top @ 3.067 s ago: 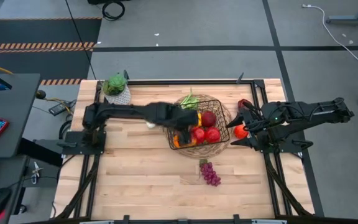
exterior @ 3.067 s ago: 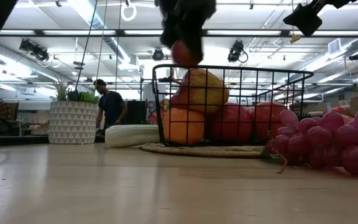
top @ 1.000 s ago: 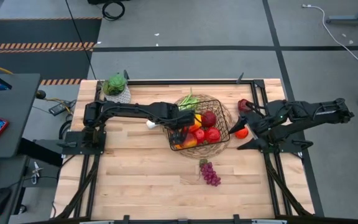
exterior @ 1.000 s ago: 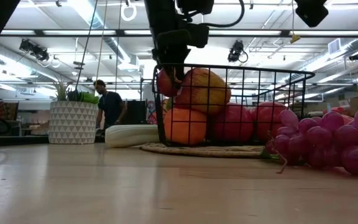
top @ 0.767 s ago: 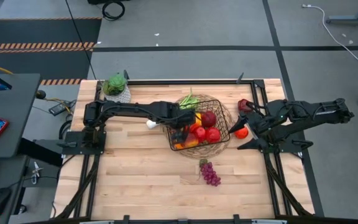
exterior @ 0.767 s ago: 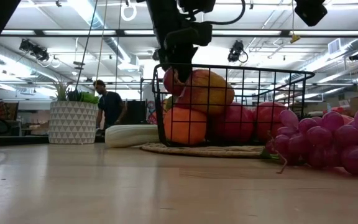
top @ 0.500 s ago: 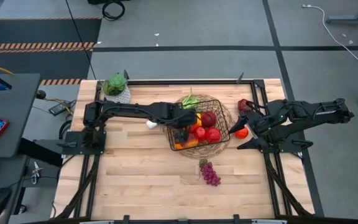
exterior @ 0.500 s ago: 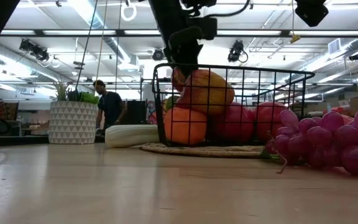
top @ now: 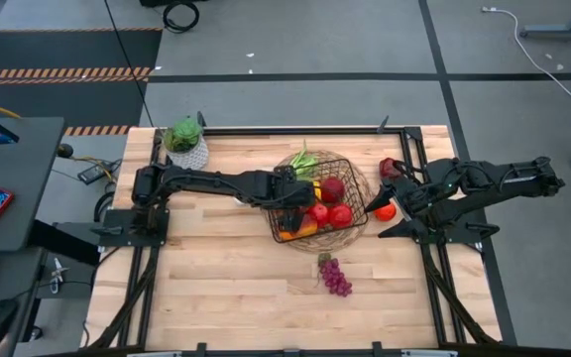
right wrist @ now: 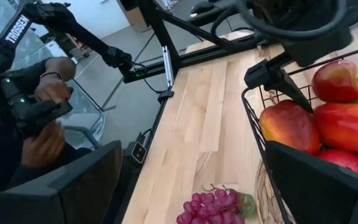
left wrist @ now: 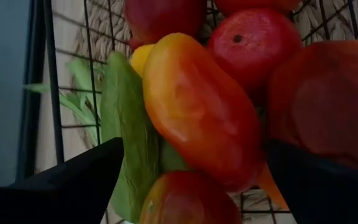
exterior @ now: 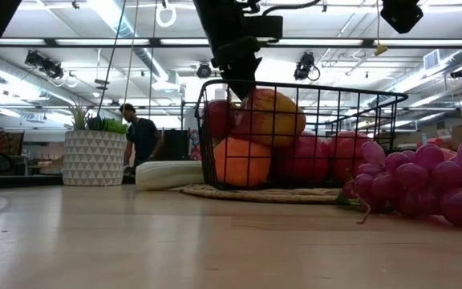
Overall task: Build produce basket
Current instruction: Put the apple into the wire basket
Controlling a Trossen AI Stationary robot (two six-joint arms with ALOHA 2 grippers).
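Observation:
The black wire basket (top: pixel 353 184) stands on a round woven mat (exterior: pixel 263 193), filled with red apples (top: pixel 329 212), an orange piece (exterior: pixel 239 162) and a large orange-red fruit (left wrist: pixel 197 112). My left gripper (top: pixel 289 194) hangs open just above the basket's left end (exterior: pixel 241 63), over a red apple (exterior: pixel 217 119) lying inside. Purple grapes (top: pixel 335 276) lie on the table near the basket. A white leek (exterior: pixel 171 174) lies behind it. My right gripper (top: pixel 391 194) waits open at the table's right edge, nothing between its fingers.
A potted plant (top: pixel 185 141) stands at the far left corner. An orange-red round piece (top: pixel 385 210) lies on the table by my right gripper. A person (right wrist: pixel 30 112) stands beyond the left side. Bare wood (top: pixel 216 268) stretches along the near half.
My left gripper has let go of a red apple, which has dropped into the basket's left end beside the orange-red fruit. The gripper has come down to a little above the basket's rim and tipped.

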